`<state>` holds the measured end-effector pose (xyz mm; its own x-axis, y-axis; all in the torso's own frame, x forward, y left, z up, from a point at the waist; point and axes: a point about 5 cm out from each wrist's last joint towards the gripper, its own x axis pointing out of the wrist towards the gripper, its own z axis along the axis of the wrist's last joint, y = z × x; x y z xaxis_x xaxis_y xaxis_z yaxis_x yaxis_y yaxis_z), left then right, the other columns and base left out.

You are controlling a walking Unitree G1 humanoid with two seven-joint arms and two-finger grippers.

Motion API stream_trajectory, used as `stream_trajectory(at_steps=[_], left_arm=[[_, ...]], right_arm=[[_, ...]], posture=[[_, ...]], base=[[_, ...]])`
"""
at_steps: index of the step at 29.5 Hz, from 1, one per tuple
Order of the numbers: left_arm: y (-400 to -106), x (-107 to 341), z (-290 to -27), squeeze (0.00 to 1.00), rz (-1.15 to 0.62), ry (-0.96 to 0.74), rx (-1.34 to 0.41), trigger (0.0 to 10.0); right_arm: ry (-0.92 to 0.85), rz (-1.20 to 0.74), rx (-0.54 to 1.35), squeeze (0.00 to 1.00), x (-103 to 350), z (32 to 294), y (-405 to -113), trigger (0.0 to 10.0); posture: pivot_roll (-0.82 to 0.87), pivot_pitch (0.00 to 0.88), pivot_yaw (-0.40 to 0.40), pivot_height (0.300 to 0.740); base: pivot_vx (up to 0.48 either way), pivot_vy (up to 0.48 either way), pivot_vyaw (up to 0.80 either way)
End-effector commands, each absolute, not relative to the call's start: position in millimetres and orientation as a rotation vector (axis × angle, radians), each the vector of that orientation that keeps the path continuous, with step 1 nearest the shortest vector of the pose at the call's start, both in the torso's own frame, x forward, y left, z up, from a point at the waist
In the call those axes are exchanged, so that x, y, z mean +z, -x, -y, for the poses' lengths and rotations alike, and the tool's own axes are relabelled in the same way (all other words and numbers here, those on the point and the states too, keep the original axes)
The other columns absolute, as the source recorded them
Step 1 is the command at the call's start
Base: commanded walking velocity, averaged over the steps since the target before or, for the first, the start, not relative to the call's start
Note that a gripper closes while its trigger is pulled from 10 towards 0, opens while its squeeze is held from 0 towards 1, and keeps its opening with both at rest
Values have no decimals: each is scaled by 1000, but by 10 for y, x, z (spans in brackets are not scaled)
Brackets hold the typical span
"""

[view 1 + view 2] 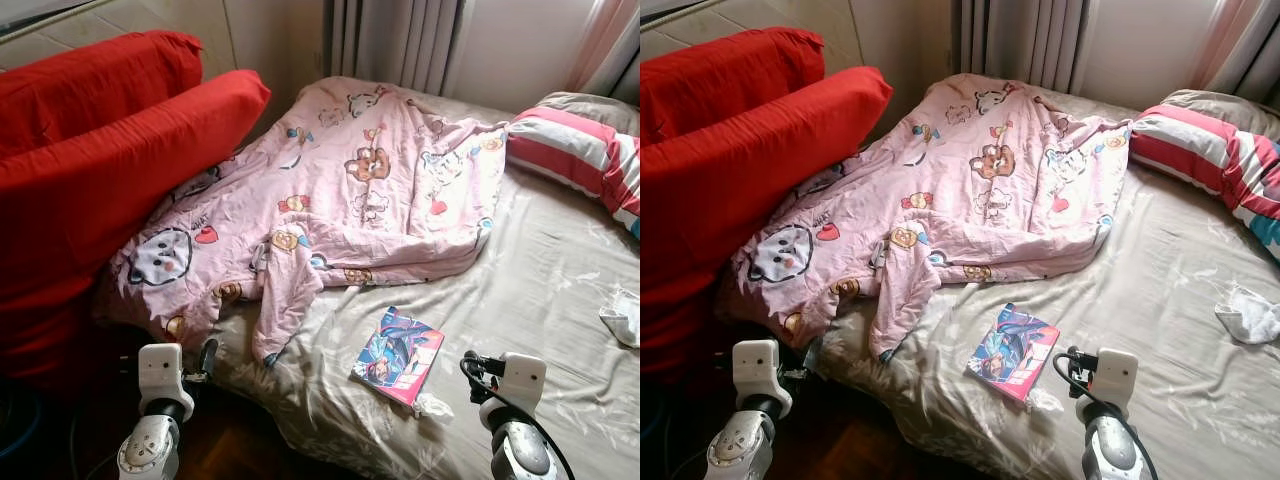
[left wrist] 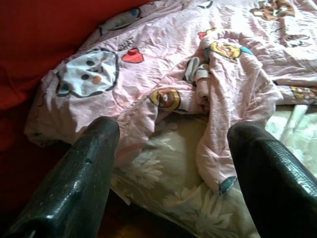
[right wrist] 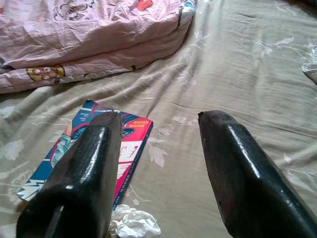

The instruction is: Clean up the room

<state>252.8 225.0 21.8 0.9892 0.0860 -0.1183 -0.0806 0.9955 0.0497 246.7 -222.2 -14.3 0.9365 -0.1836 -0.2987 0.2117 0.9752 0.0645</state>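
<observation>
A bedroom, seen from the foot of a bed point(image 1: 540, 300) covered in a beige floral sheet, with grey curtains point(image 1: 395, 40) behind its far side. Two large red cushions point(image 1: 110, 150) lean against the bed's left edge. A crumpled pink quilt point(image 1: 350, 190) printed with cartoon animals sprawls over the bed's left half, one corner trailing toward the near edge. A pillow point(image 1: 580, 150) striped in red and white sits at the bed's far right corner. A colourful comic book point(image 1: 398, 356) lies flat near the bed's front edge, just beyond the quilt's trailing corner, with a scrap of crumpled white tissue point(image 1: 433, 405) touching its near corner. A small white cloth point(image 1: 622, 318) lies at the bed's right edge. The left gripper point(image 2: 168, 163) hovers at the bed's front left corner, jaws wide and empty, facing the quilt. The right gripper point(image 3: 158, 163) hovers above the bed's front edge just beside the book, jaws also wide and empty. The likely risk: the thin book lies flat on soft bedding, so closing fingers could bunch the sheet, push the book away, or bend its cover.
</observation>
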Motion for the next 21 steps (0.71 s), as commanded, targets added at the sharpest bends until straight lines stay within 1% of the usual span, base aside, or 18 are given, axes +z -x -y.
stream_trajectory(at_steps=[1,4,9,21], left_arm=[[-2518,199,-2262,0,-141,-43,80,10000],[-2516,201,-2264,0,-141,-44,80,10000],[-2506,194,-2258,0,-145,-45,78,10000],[-2448,124,-2209,0,-161,2,116,10000]], right_arm=[[-95,-321,-209,0,-184,2239,-2418,10000],[-89,-315,-203,0,-185,2226,-2412,10000],[-88,-292,-184,0,-163,2203,-2425,10000],[-55,-291,-150,0,-101,2260,-2501,10000]], posture=[[12,130,17,691],[10,132,18,671],[14,132,15,671],[8,130,-22,671]], base=[[0,0,0],[0,0,0],[0,0,0],[0,0,0]])
